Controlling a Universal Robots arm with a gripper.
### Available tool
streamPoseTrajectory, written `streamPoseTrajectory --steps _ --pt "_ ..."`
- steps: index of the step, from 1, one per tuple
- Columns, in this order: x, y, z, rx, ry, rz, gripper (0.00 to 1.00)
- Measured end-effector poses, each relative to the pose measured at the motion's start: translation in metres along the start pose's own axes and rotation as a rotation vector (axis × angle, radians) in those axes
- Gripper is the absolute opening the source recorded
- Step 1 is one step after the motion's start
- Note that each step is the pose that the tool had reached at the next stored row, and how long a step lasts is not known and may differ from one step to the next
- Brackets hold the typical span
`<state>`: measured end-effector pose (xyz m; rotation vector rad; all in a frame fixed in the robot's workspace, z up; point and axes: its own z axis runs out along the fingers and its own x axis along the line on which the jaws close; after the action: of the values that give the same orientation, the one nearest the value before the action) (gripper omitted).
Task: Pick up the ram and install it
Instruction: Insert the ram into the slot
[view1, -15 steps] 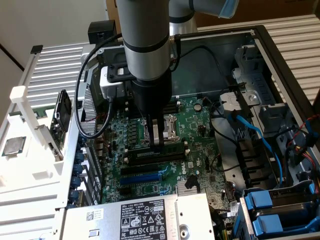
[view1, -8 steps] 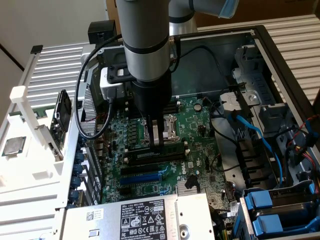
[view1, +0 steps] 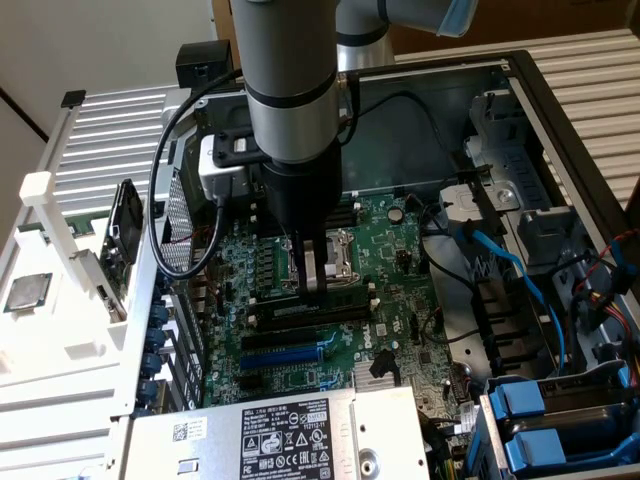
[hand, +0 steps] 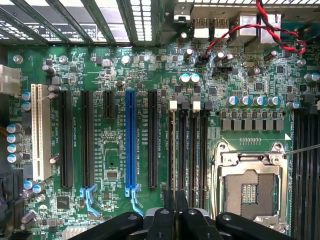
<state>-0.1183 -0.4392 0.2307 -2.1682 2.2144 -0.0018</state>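
Ram: thin dark stick standing on edge along the memory slot farthest from the processor socket, mid-motherboard; whether it is fully seated I cannot tell.
Hand: pointing straight down, fingers closed narrowly on the ram's top edge.
Memory slots: four side by side, directly below the hand.
Processor socket: metal-framed, just beside the slots.
Expansion slots: black and blue, on the slots' other side.
Motherboard: green, lying inside the open computer case.
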Motion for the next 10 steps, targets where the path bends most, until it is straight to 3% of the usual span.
streamPoseTrajectory --steps 10 --pt "0.0002 0.0003 0.0 0.0042 -0.0001 0.0 0.13"
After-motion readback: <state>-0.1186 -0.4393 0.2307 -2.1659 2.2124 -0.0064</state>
